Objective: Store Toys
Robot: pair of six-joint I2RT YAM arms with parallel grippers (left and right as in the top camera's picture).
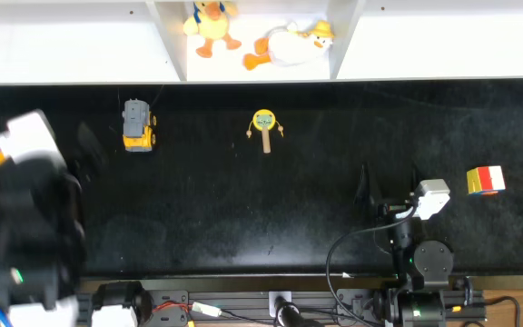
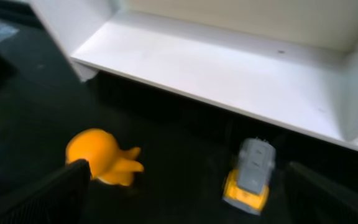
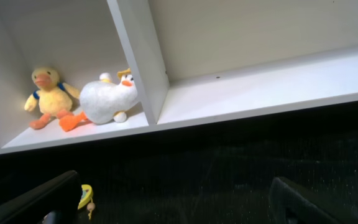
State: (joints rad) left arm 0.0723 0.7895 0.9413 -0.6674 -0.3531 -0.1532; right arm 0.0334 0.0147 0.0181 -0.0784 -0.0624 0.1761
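Two spread, empty: left gripper point(image 2: 185, 202), right gripper point(image 3: 173, 202). Left best centred astride orange toy point(image 2: 252, 174) before closing.

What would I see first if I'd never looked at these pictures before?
Probably the two plush birds in the middle compartment of the white shelf: a yellow duck and a white duck lying beside it. Then, on the black table, a yellow-grey toy truck, a small yellow rattle to its right, and a coloured block far right.
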